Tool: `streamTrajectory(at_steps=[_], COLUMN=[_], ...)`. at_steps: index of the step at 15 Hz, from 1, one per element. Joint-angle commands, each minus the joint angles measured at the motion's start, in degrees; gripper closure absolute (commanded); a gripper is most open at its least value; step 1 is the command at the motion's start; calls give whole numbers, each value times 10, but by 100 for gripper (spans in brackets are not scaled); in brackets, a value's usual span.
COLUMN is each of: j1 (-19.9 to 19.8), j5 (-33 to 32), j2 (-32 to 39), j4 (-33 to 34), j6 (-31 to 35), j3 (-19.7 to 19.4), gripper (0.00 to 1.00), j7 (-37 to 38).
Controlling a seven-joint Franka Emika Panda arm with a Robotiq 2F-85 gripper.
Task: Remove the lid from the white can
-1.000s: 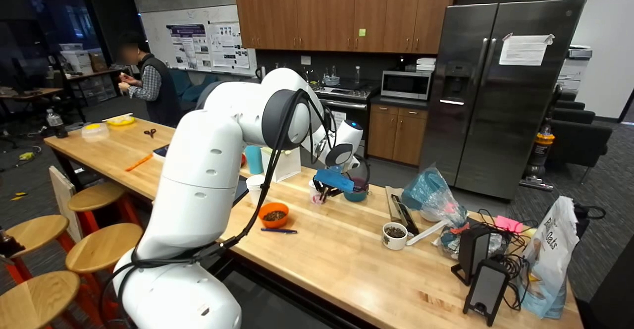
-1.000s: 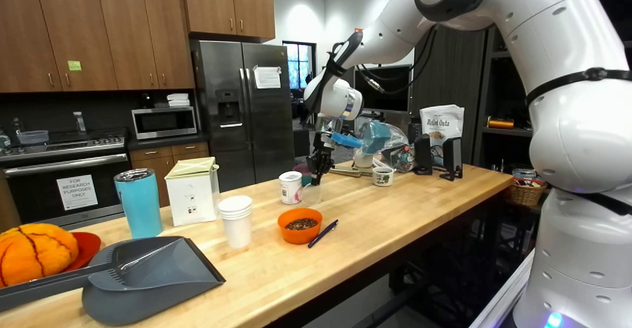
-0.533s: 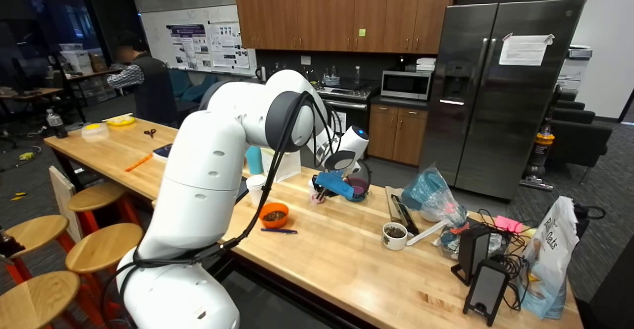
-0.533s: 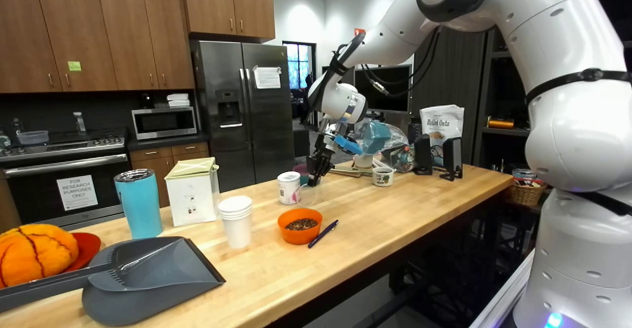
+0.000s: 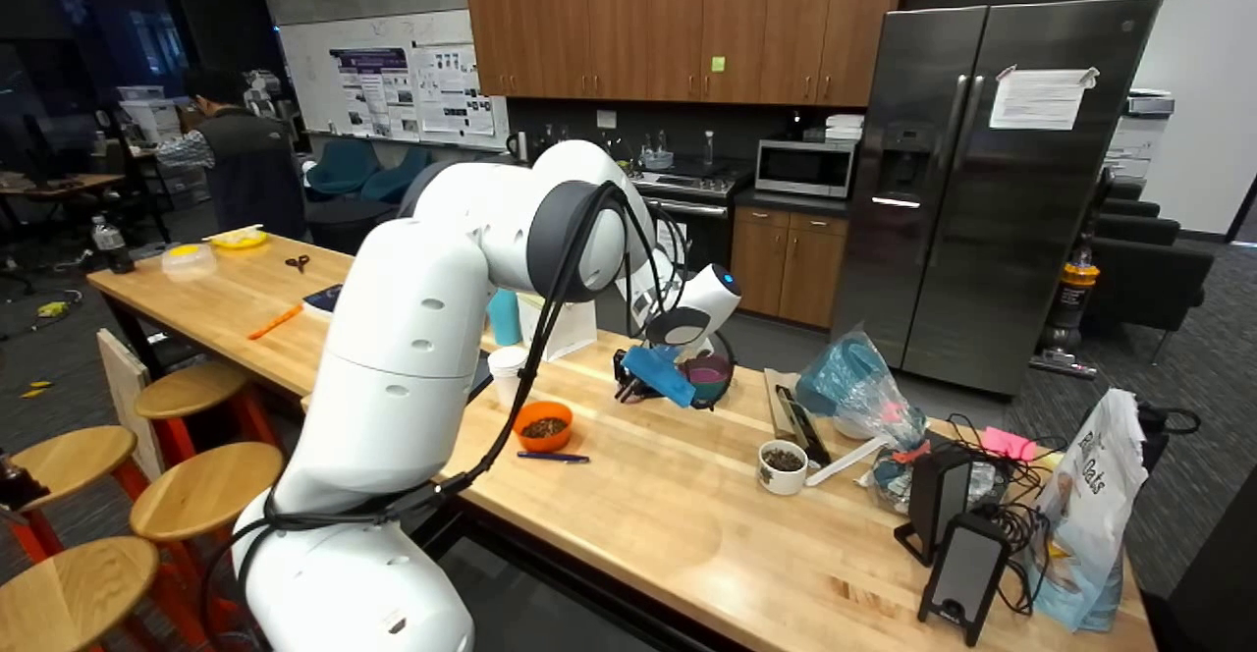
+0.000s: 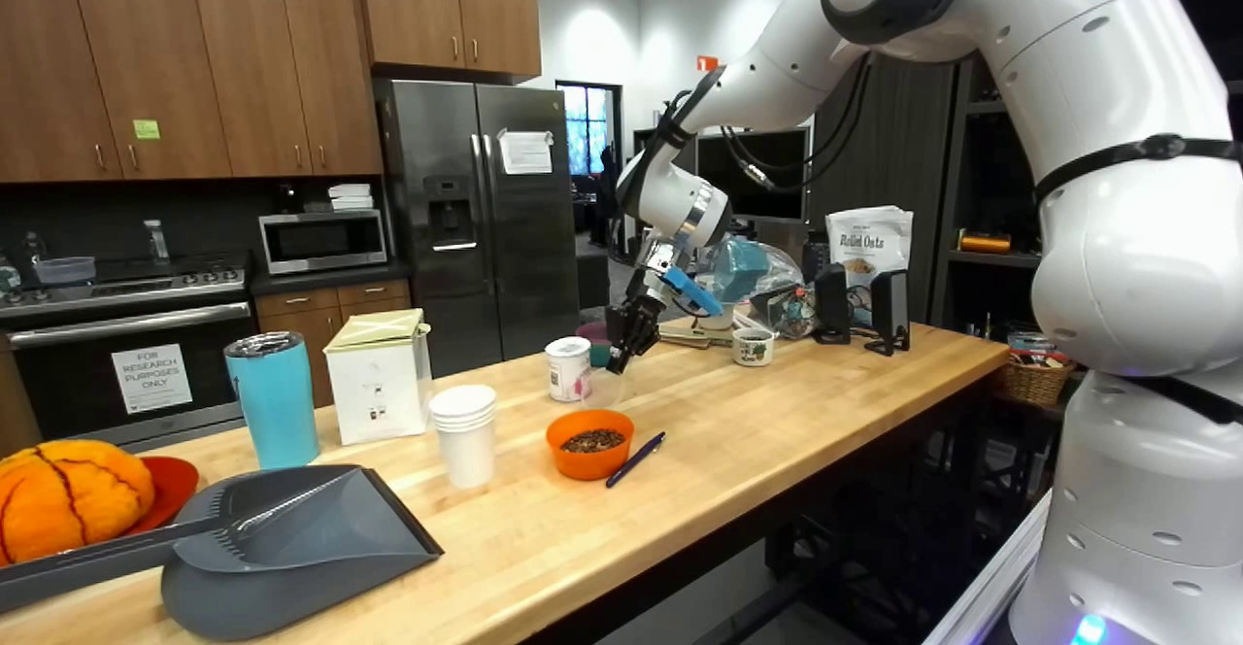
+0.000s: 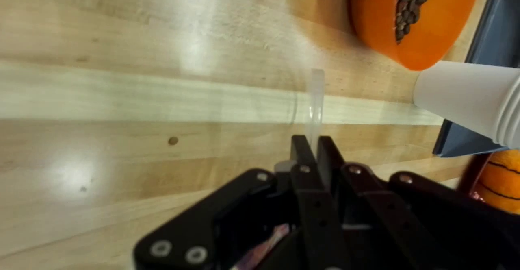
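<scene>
Wooden table (image 6: 777, 412): removal looks done, set-down likely next.
Gripper (image 7: 313, 142), fingers nearly together, pinching one thin piece. White can (image 6: 568, 373) upright on the table just beside: dark print, pink low down, whitish top. Pinched piece: clear lid (image 7: 316, 95), tilted; touching can or not, can't tell. Should want lowering, then gentle release.

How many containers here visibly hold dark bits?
2: the orange bowl beside the pen, and the white patterned cup between that bowl and the speakers. The white can may hide some.
</scene>
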Motion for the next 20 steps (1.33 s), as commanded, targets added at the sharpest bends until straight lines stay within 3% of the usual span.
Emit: streamTrajectory(at_steps=[1,8,17,18,20], j1=[-8,10,51,52,53], j5=[36,47,-29,-37,-55], j2=[1,2,-13,-13,-13], j4=[3,-1,-14,-14,-13], j6=[-89,-125,-25,-24,-23], j3=[-10,-40,-60,-59,-57], gripper=[98,98,98,66,61], j7=[12,44,163,171,182])
